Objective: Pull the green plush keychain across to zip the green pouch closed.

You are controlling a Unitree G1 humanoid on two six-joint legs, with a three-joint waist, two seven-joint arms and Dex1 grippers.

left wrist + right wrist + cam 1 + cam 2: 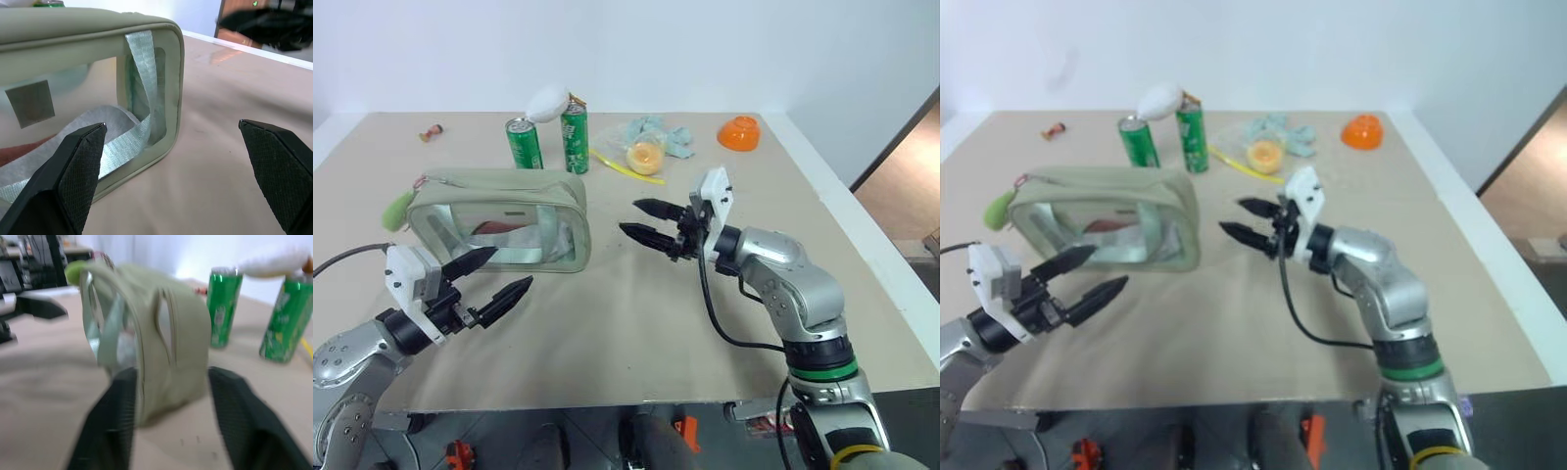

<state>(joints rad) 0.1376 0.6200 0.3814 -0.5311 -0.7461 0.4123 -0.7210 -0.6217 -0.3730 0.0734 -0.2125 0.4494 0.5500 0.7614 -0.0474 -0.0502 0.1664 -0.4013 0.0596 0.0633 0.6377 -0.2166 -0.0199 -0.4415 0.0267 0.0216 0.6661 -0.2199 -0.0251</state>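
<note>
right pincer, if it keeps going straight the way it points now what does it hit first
Most likely the green pouch: the right pincer, open, points level at its near end panel, with bare table between them. Depth is hard to judge.

A broad rectangular table with a matte beige top (636,323) and a pale white border along its edges (862,220) takes up most of the room ahead. Behind it rises a plain white wall (636,49), evenly and softly lit, with no hard shadows on it. Past the table's right edge lies a strip of warm brown floor (906,191), met by a dark upright edge (893,139) that may be a doorway. Below the near edge, the floor is dark grey (578,441).
</note>
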